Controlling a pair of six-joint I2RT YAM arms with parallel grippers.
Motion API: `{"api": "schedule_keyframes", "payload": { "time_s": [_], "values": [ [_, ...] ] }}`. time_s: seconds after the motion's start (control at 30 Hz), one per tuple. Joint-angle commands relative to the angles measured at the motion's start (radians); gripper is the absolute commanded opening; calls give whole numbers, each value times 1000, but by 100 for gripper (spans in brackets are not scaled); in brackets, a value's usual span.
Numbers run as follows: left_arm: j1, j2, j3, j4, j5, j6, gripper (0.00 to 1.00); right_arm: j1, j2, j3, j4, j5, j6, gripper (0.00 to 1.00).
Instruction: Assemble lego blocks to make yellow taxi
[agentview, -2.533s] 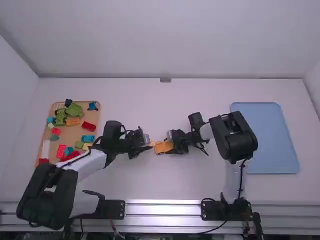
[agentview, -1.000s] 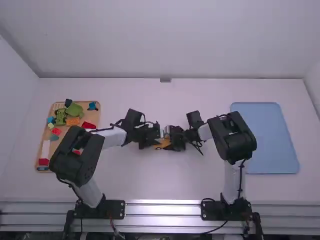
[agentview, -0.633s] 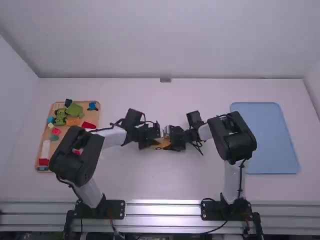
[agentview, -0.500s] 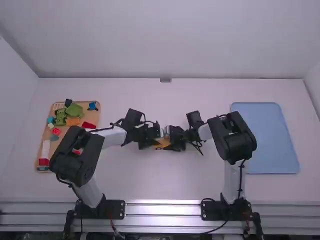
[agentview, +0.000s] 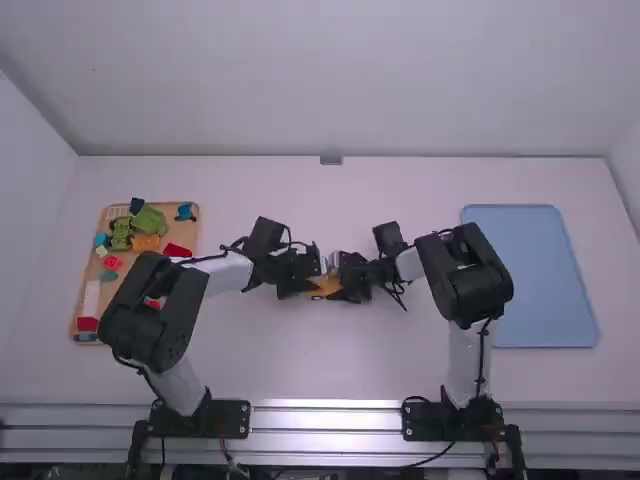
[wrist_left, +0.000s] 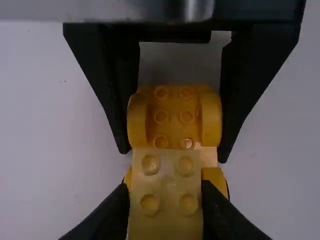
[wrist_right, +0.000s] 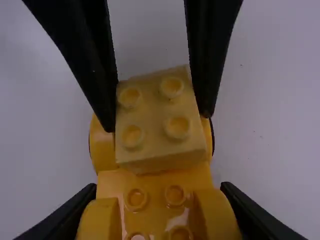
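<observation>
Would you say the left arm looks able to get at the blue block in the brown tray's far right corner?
Probably not now: the left gripper is shut on the pale brick, though no arm covers the blue block.

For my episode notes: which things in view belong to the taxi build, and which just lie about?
In use:
- pale yellow block, left gripper
- deeper yellow studded piece, right gripper

Apparently idle:
- wooden tray, its green block
- blue tray
</observation>
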Motion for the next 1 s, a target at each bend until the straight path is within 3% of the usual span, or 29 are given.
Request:
{"api": "schedule_keyframes", "payload": {
  "time_s": [0.0,0.1,0.2,0.33,0.97],
  "values": [
    [5,10,-6,-6,26,-7,38,-3,8,-5,-8,28,14,58],
    [5,10,-6,-3,26,-7,38,-3,8,-5,-8,28,13,58],
    [6,10,-6,-2,26,-7,27,-3,8,-5,-8,28,14,58],
    [-1,10,-5,0,26,-8,21,-3,8,-5,-8,28,13,58],
    [5,8,33,-76,-5,-67,15,-4,8,-5,-11,37,13,63]
  ]
}}
